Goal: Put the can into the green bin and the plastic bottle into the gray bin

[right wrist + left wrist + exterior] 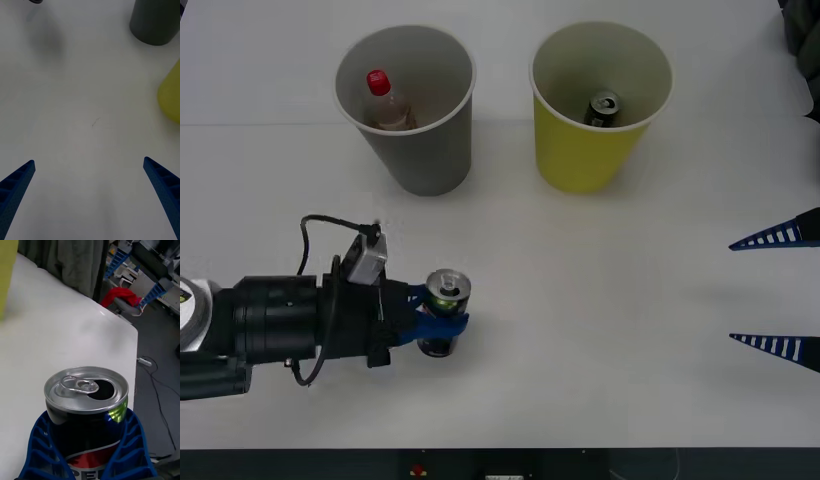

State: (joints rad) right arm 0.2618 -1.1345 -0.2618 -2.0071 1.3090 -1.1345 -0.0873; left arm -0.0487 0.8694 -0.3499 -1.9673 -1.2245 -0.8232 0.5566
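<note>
The can is upright over the table's front left, dark with a silver pull-tab top and green near the rim. My left gripper is shut on it, blue fingers hugging both sides of the can. The can hangs above the table. The plastic bottle, red-capped, stands inside the gray bin at the back left. The green bin is at the back right. My right gripper waits open at the right edge, fingers wide apart.
A plain black can with a silver top lies inside the green bin. The gray bin and green bin lie ahead of the right gripper. Bare white table stretches between the two grippers.
</note>
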